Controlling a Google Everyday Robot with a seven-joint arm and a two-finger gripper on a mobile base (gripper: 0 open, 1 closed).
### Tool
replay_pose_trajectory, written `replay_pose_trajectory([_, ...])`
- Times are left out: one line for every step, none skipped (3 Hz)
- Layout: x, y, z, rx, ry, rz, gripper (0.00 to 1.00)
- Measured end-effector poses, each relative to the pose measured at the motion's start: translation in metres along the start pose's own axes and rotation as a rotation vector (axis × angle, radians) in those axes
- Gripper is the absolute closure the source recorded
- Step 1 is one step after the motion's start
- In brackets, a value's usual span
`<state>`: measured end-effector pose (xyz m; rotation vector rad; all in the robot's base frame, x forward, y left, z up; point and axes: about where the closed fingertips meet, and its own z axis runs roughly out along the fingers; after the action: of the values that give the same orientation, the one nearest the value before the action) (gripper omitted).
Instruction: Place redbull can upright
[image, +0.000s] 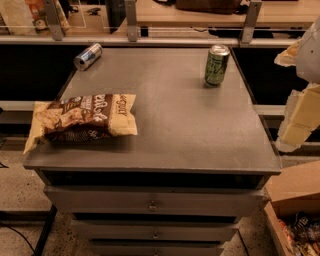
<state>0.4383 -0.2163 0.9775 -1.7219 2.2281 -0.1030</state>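
The redbull can (88, 56) is slim, silver and blue, and lies on its side at the far left corner of the grey cabinet top (190, 125), its silver end facing the front left. My gripper (300, 117) is a pale, blurred shape at the right edge of the view, off the right side of the cabinet and far from the can. It holds nothing that I can see.
A wider green can (217, 65) stands upright at the far right of the top. A brown-and-cream snack bag (82, 119) lies flat at the front left. Drawers (152, 205) are below the top. A cardboard box (295, 192) of snacks sits on the floor at right. A railing (132, 22) runs behind.
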Motion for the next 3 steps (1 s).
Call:
replay_pose_trajectory([0.0, 0.0, 0.0, 0.0, 0.0, 0.0, 0.0])
replay_pose_trajectory([-0.015, -0.011, 0.003, 0.026, 0.018, -0.077, 0.0])
replay_pose_trajectory([-0.046, -0.043, 0.015, 0.043, 0.037, -0.197, 0.0])
